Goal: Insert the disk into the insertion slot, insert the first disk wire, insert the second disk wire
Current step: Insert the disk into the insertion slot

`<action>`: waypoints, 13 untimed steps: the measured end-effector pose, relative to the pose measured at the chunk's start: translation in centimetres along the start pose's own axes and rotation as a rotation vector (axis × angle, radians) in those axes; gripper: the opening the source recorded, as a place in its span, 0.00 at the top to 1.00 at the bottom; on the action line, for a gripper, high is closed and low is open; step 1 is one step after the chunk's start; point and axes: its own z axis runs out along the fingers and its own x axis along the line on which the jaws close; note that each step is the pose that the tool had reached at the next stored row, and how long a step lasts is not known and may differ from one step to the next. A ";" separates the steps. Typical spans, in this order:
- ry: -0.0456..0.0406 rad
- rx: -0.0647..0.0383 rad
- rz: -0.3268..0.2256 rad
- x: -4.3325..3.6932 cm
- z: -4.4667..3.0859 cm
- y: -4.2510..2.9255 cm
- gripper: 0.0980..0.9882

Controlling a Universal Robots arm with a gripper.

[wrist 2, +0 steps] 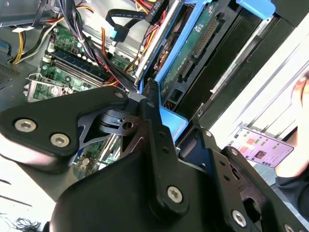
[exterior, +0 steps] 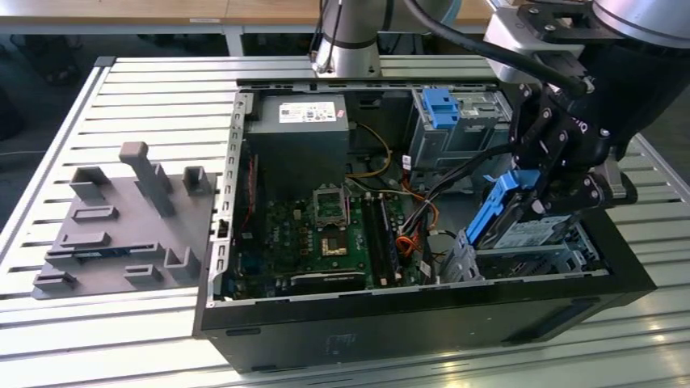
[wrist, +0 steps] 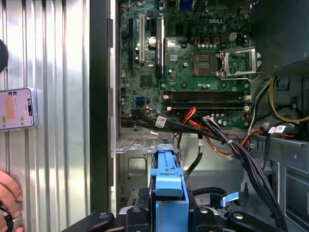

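Pinching the disk (exterior: 523, 233) by its blue carrier, the end effector (exterior: 544, 200) holds it tilted over the insertion slot (exterior: 539, 261)

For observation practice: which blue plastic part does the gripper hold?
The carrier framing the disk, held by the gripper; the blue latch sits on the taller bay.
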 end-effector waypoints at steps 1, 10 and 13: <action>0.0000 0.000 0.000 0.00 0.06 0.00 0.70; 0.0000 0.000 0.000 0.00 0.82 0.01 0.70; 0.0000 0.000 0.000 0.00 1.18 0.01 0.70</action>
